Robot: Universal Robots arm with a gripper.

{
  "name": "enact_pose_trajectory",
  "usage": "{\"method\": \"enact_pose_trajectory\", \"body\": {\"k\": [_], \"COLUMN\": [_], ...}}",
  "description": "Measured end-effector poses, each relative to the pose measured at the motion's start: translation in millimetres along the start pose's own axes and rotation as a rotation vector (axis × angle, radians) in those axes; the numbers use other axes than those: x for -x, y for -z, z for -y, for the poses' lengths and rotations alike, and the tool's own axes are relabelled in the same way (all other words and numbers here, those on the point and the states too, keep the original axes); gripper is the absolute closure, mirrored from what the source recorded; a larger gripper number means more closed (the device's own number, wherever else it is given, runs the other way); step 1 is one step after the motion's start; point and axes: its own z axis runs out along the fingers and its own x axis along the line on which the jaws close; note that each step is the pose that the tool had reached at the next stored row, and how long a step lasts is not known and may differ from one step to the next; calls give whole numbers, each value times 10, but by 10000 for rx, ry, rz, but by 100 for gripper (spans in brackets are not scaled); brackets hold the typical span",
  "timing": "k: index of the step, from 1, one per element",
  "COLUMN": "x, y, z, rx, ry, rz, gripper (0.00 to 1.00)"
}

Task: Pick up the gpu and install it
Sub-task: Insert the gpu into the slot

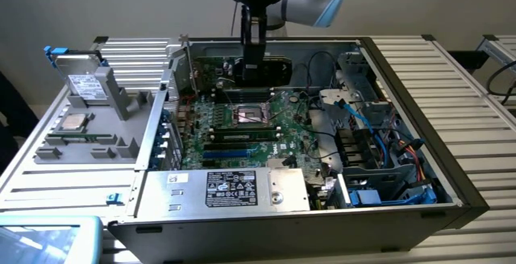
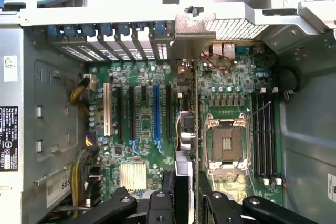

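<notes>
Exterior view: you find the open computer case (image 1: 451, 173) across the centre and right of the frame. It contains one motherboard (image 1: 241, 140), one silver power supply (image 1: 229, 188) at lower centre, and bundled cables (image 1: 395, 149) in the bay on the exterior view's right. At upper centre, the gripper (image 1: 251, 64) reaches down into the case. Its fingers are closed on the gpu (image 1: 270, 70), which stands on edge above the far end of the motherboard, just behind the single CPU socket (image 1: 251, 116).

To the exterior view's left of the case, locate the grey fixture tray (image 1: 48, 155). It carries one hard drive (image 1: 83, 86) standing upright, one processor (image 1: 74, 122) lying flat, and one memory stick (image 1: 84, 136).

In the wrist view, you see the gpu (image 2: 186, 129) edge-on, clamped in the gripper (image 2: 186, 203). It lies between the CPU socket (image 2: 227, 142) and the row of expansion slots. Count one white slot (image 2: 107, 109) and one long blue slot (image 2: 156, 111) among the black ones. You cannot tell whether the card touches a slot.
</notes>
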Motion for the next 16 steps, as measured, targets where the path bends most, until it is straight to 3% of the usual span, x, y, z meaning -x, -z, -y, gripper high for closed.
{"method": "enact_pose_trajectory", "body": {"k": [3, 7, 14, 16], "x": [-1, -7, 3, 3], "y": [-20, -33, -151, -175], "z": [-27, -31, -41, -54], "rx": [-6, -6, -1, 53], "ry": [120, 153, 119, 19], "rz": [-137, -139, -147, -143], "gripper": [72, 72, 72, 72]}}
